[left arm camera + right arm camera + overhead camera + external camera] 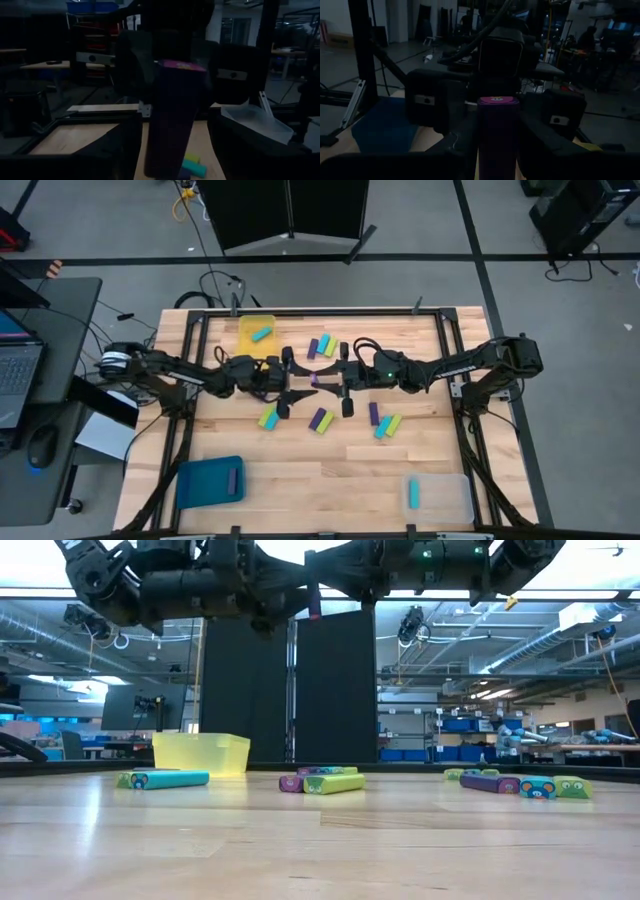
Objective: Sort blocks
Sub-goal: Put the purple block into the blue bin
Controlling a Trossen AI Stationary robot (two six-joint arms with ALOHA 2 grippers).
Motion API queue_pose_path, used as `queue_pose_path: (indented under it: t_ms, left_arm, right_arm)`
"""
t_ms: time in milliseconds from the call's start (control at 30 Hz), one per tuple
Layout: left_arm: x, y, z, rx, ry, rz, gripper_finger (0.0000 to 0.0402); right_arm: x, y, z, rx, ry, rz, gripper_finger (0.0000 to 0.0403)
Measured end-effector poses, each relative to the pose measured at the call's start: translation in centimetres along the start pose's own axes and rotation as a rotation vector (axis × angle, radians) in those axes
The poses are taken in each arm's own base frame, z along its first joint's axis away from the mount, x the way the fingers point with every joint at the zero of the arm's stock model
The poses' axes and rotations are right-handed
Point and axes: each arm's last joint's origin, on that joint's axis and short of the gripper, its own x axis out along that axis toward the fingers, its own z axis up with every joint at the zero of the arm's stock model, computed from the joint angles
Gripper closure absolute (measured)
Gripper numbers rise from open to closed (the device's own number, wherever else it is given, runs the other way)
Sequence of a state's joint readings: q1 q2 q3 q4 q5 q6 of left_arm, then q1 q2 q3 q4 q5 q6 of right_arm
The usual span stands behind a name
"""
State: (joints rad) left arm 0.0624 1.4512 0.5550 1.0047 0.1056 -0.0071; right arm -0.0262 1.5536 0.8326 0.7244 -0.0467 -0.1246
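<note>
While the two arms meet nose to nose above mid-table, the purple block (497, 132) stands upright between them, clamped in the right gripper (318, 380), the left gripper (297, 392) spread wide around it.

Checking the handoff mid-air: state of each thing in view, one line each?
left gripper: open, level with the purple block, raised above the table.
right gripper: shut on the purple block.
purple block: held upright between the two grippers, off the table.
yellow tray: one cyan block inside.
blue tray: one purple block inside.
clear tray: one cyan block inside.
loose blocks: lying flat in small clusters on the table.
</note>
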Motion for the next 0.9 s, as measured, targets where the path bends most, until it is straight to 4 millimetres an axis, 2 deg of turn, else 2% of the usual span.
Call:
queue_pose_path:
  t_ms: [200, 400, 567, 767, 900]
  left_arm:
    - [0.71, 0.07, 0.04, -0.019, 0.000, -0.002, 0.0205]
    - [0.70, 0.10, 0.01, -0.005, 0.003, 0.009, 0.0282]
    - [0.69, 0.14, -0.09, 0.009, 0.013, 0.013, 0.0284]
    - [0.54, 0.27, -0.43, 0.020, 0.070, 0.041, 0.0284]
    - [0.15, 0.45, -0.03, 0.040, 0.098, 0.048, 0.0284]
  right_arm:
    - [0.00, -0.01, 0.01, -0.002, -0.001, -0.001, 0.0286]
    - [0.00, -0.03, 0.02, 0.014, -0.001, -0.005, 0.0286]
    - [0.00, -0.12, -0.11, 0.012, 0.016, -0.044, 0.0285]
    - [-0.02, -0.33, -0.43, -0.011, 0.057, -0.119, 0.0231]
    - [-0.06, -0.53, -0.37, -0.027, 0.057, -0.147, 0.0215]
